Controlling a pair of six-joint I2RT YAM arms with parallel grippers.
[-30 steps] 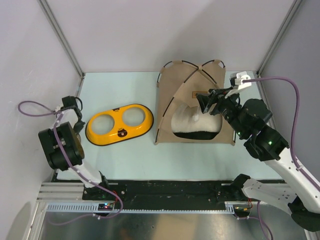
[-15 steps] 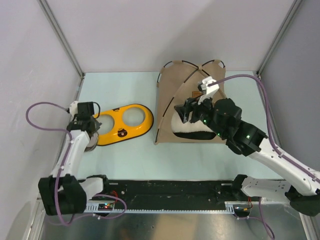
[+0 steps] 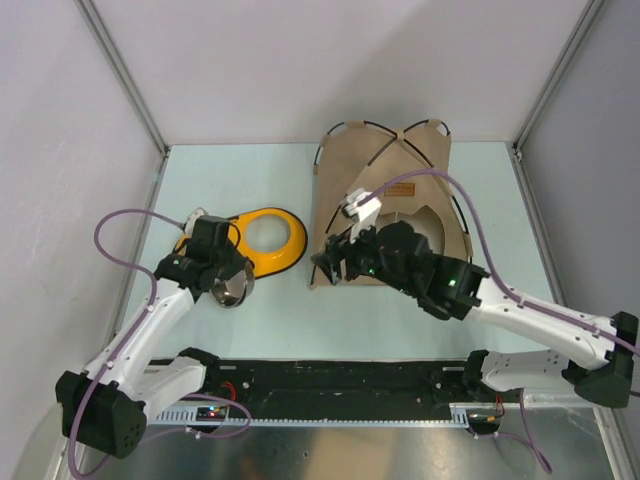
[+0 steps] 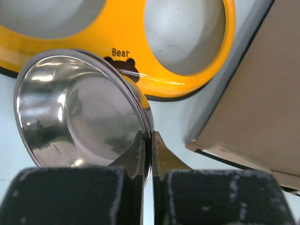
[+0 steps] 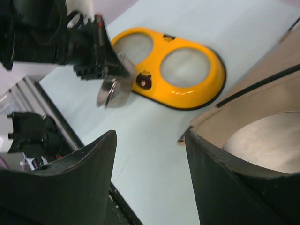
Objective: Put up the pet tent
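Note:
The pet tent (image 3: 375,165) stands at the back right, tan fabric over thin black poles, with a brown label patch (image 3: 398,190) above its opening. My right gripper (image 3: 328,262) is open and empty, high over the table at the tent's front left corner. In the right wrist view (image 5: 150,154) the tent's edge (image 5: 276,77) and a cream pillow (image 5: 267,140) inside it show past the right finger. My left gripper (image 3: 234,274) is shut on the rim of a steel bowl (image 3: 232,290), shown in the left wrist view (image 4: 150,140), bowl (image 4: 79,117) tilted on edge.
The yellow double-bowl feeder (image 3: 262,238) lies left of the tent, both holes bare; it shows in the left wrist view (image 4: 126,35) and right wrist view (image 5: 201,101). The steel bowl (image 5: 112,91) hangs just in front of it. Walls close the left, back and right sides.
My left arm has swung in from the left wall to the feeder's near edge with the steel bowl. My right gripper has moved left from the tent opening to the tent's front left corner.

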